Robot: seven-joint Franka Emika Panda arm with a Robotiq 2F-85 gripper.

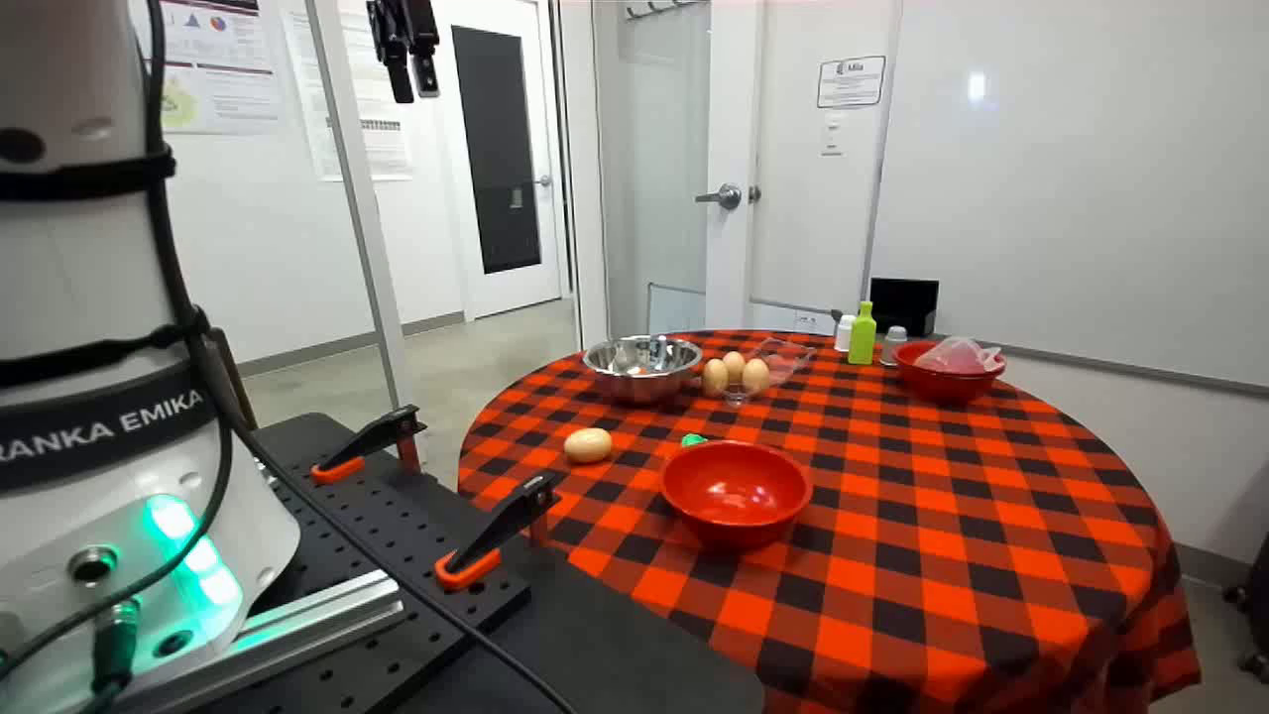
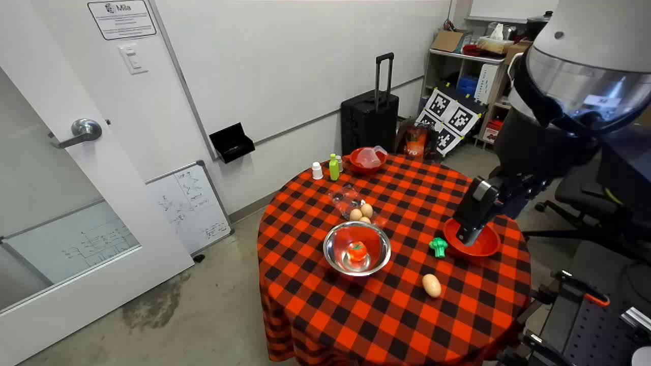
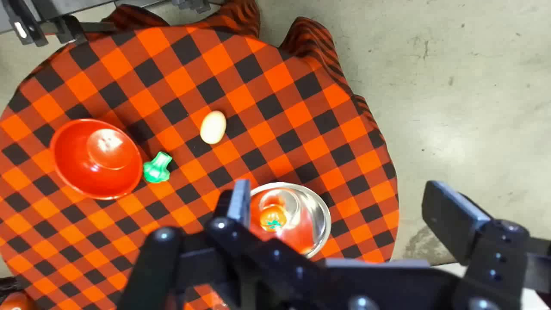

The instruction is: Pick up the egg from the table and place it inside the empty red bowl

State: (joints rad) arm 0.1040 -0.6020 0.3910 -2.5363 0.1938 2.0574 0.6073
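1. The gripper [image 3: 338,198] hung high above the table [image 1: 942,555], spread wide and holding nothing; the pick seemed not yet begun, and that spread would presumably let it pass around the egg [image 2: 432,285] on the way down.
2. The egg lay on its side on the table, apart from its neighbours, which probably left room to reach down either side of it.
3. The red bowl [image 1: 736,486] stood upright near the egg with nothing in it, likely set there so the carry would be short.
4. The broccoli [image 3: 157,168] lay just beside that bowl, roughly on the egg's side; I could not tell whether they touched. A low carry might knock it.
5. The metal bowl [image 2: 380,256] held a tomato [image 2: 357,251].
6. Three eggs [image 2: 366,210] sat together at a clear carton [image 2: 347,199], perhaps so that they would not roll.
7. The far bowl [image 1: 949,387], also red, held see-through plastic [image 1: 957,355], so it was hardly the one to fill.
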